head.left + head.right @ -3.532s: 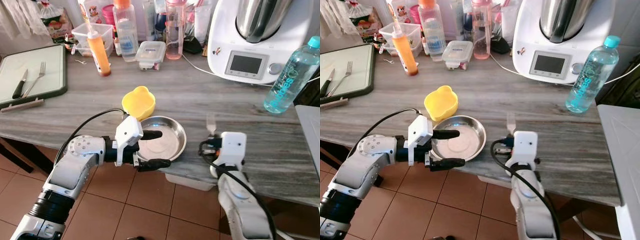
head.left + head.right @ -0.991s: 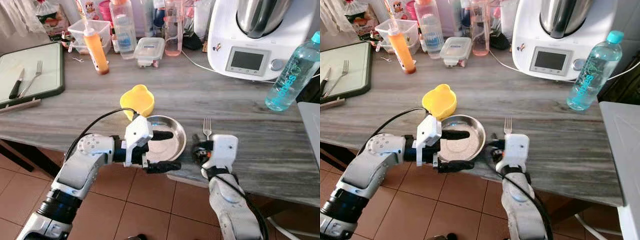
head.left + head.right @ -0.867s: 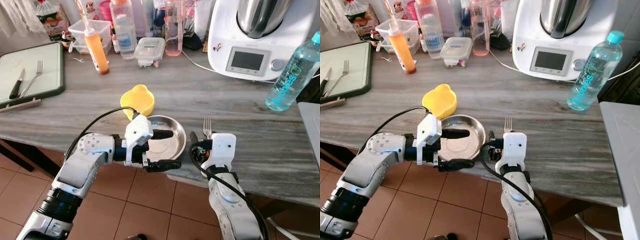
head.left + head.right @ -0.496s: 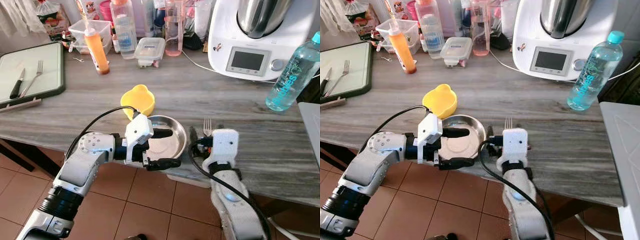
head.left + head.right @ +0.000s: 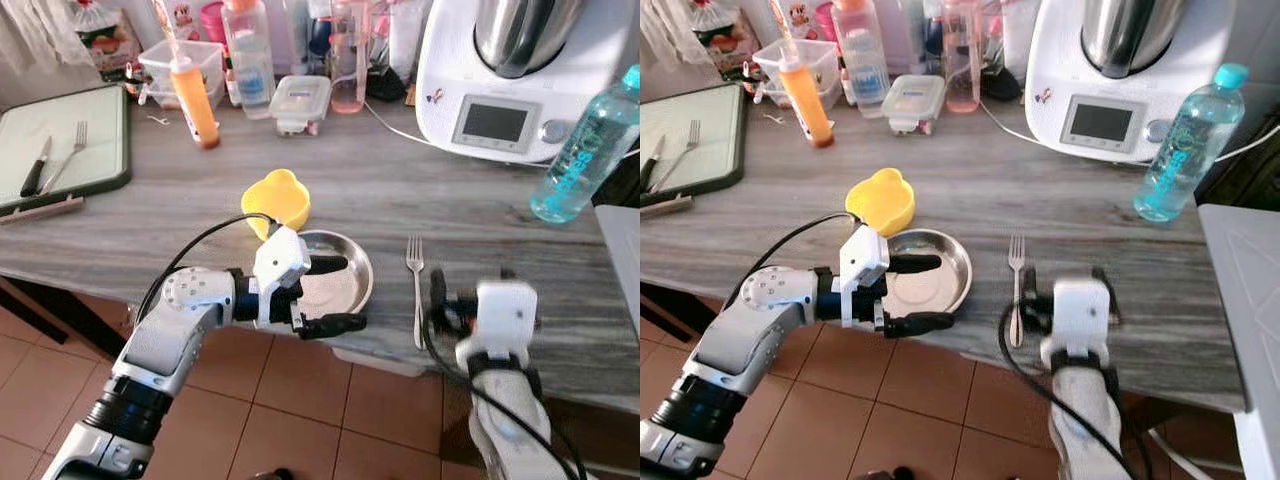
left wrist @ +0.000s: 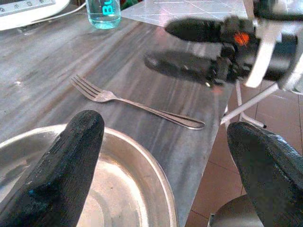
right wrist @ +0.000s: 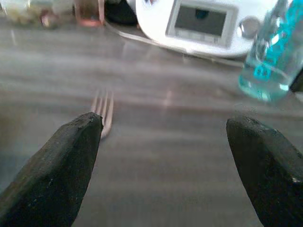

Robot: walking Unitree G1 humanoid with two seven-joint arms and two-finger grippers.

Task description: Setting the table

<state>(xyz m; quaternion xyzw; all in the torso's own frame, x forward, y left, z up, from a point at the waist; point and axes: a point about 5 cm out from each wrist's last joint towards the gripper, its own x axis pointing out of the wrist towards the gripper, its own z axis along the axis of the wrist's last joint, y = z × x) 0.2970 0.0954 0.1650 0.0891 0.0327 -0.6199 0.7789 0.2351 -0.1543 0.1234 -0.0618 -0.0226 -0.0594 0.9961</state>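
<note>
Fork (image 5: 414, 285) lay flat on the grey tabletop (image 5: 480, 230), just right of the steel bowl (image 5: 345, 284), tines pointing away from us.

We noted the right claw (image 5: 1066, 296) beside the fork near the tabletop's front edge, its two black fingers spread wide and gripping nothing; the fork sat apart from it. Left claw (image 5: 330, 293) was also wide open, one finger over the bowl's inside, the other below its near rim, not closed on it. A yellow cup (image 5: 278, 201) touched the bowl's far-left side. Farther back stood a blue water bottle (image 5: 587, 148), a white kitchen machine (image 5: 500, 80) and an orange squeeze bottle (image 5: 194, 100). At the left, a tray (image 5: 110, 175) carried another fork (image 5: 68, 152) and a knife (image 5: 34, 170).
</note>
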